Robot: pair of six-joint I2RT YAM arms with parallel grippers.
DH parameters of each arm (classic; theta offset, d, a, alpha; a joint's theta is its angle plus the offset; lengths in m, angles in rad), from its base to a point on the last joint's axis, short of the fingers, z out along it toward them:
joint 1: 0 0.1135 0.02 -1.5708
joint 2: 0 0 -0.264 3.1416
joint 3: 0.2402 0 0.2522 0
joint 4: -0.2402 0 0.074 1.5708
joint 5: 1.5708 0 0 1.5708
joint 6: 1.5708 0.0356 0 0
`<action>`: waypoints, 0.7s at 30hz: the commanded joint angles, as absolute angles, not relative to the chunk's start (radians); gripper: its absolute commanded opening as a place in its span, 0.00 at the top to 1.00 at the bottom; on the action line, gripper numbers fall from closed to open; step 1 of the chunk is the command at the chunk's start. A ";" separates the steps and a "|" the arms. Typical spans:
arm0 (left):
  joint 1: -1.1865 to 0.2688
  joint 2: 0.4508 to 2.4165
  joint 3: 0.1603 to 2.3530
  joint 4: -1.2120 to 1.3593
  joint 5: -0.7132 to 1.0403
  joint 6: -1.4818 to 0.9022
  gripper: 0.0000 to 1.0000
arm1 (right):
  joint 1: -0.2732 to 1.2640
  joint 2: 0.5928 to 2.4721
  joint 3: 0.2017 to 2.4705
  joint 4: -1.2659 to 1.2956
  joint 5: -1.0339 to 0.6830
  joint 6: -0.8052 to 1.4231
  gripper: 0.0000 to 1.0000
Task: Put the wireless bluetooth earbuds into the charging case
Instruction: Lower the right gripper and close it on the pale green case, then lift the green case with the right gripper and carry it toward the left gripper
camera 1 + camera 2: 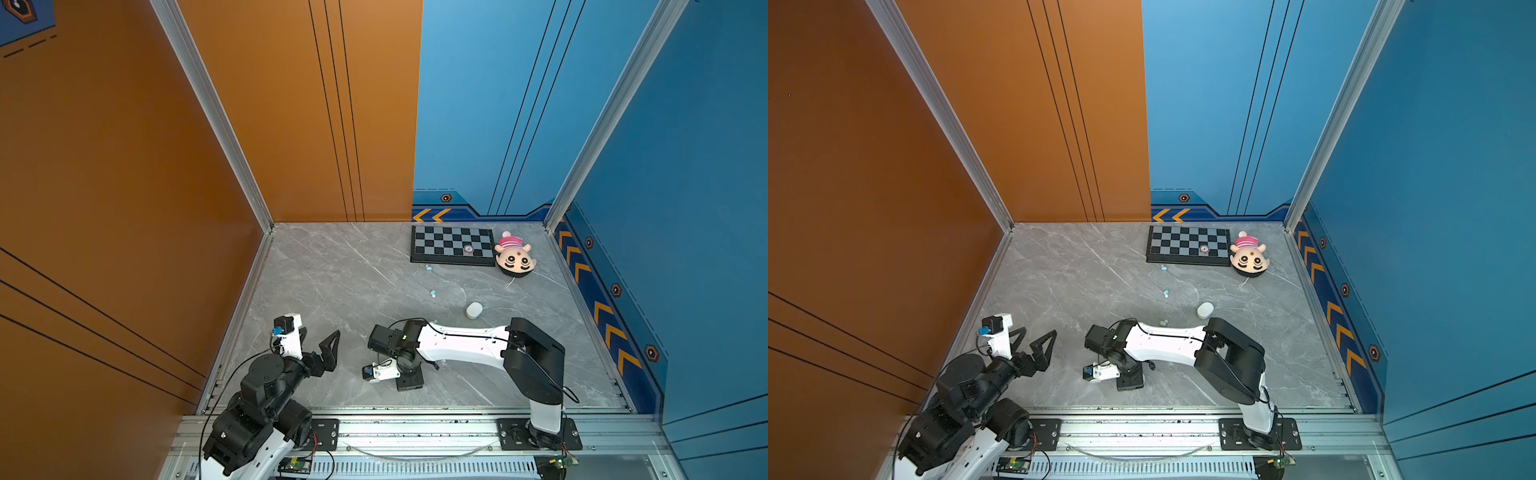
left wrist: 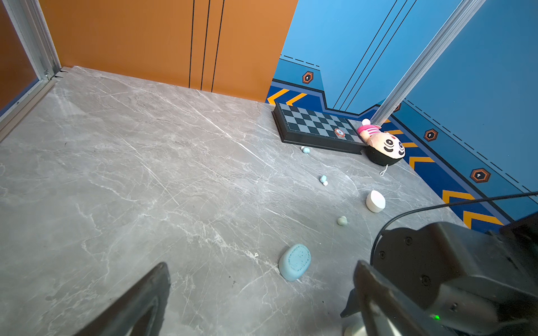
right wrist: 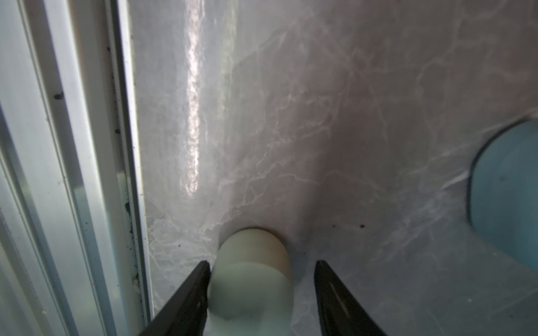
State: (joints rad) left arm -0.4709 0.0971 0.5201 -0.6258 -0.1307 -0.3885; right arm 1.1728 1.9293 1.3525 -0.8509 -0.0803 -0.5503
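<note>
My right gripper (image 3: 262,262) points down near the table's front edge, its jaws either side of a pale mint charging case (image 3: 250,279). One finger touches the case; a gap shows at the other. A pale blue case (image 2: 294,261) lies close by, hidden under the right arm in both top views. A white case (image 1: 473,310) lies farther back. Tiny earbuds are scattered: a pale blue one (image 1: 428,268) by the board, another (image 1: 433,293) mid-table, a mint one (image 2: 342,220) near the white case. My left gripper (image 1: 321,332) hangs open and empty at the left.
A chessboard (image 1: 453,246) and a plush doll (image 1: 514,259) lie at the back right corner. The aluminium front rail (image 3: 72,174) runs right beside the mint case. Orange and blue walls enclose the grey marble table (image 1: 332,282).
</note>
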 commanded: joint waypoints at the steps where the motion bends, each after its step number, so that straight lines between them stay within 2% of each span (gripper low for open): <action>1: -0.463 0.107 0.529 -0.626 -0.148 -0.383 0.02 | 1.177 1.945 1.337 -0.837 -0.057 -0.546 0.48; 6: -0.463 0.109 0.533 -0.618 -0.151 -0.385 0.02 | 1.172 1.942 1.339 -0.831 -0.055 -0.540 0.59; 13: -0.463 0.117 0.535 -0.592 -0.149 -0.379 0.01 | 1.119 1.903 1.373 -0.816 -0.072 -0.440 0.65; 17: -0.463 0.134 0.541 -0.537 -0.129 -0.357 0.01 | 1.015 1.845 1.454 -0.816 -0.148 -0.243 0.66; 21: -0.463 0.184 0.552 -0.447 -0.081 -0.324 0.01 | 0.879 1.795 1.534 -0.813 -0.257 0.073 0.70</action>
State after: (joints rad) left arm -0.4709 0.1547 0.5220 -0.5468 -0.1211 -0.3637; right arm 0.9543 1.8847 1.4689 -0.8242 -0.1619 -0.2165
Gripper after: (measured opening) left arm 0.992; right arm 0.414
